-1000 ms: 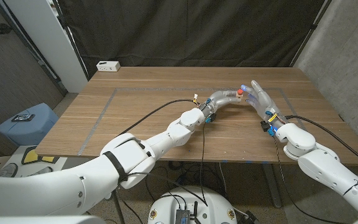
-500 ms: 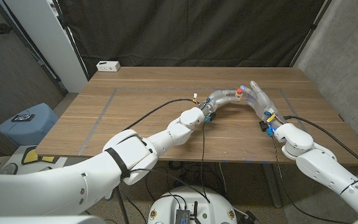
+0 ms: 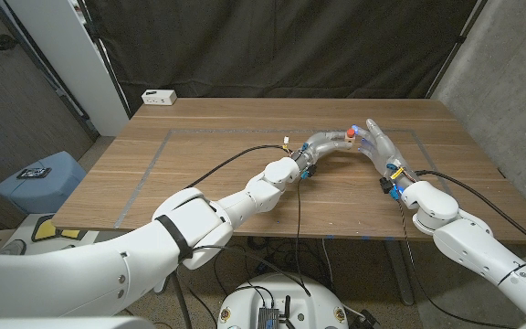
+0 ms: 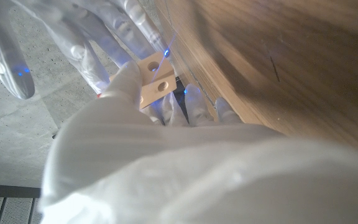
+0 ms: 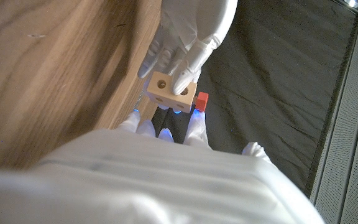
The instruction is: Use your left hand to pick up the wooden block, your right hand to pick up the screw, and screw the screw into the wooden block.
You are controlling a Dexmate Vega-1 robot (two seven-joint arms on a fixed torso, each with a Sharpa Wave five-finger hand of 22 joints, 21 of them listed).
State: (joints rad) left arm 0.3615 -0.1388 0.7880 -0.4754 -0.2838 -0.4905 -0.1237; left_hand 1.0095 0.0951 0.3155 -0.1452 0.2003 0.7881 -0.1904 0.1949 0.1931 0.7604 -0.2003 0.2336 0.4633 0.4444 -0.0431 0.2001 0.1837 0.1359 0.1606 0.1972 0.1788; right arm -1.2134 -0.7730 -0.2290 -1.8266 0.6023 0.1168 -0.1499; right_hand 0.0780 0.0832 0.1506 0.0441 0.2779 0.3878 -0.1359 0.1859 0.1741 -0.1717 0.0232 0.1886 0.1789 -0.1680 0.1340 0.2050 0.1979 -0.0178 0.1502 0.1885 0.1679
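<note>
The left robot hand [image 3: 322, 145] holds the wooden block [image 5: 171, 87] above the surface [image 3: 199, 174], holes facing the right robot hand [image 3: 379, 146], which is open near the red-headed screw [image 5: 201, 101] just beside it.

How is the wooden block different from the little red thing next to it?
The wooden block is pale tan, while the red screw head is bright red. The block has round holes in its face; the red piece shows none. The block looks bigger than the red piece. The left hand grips the block; the red piece sits at the right hand's fingertips. Both are held up between the two hands.
</note>
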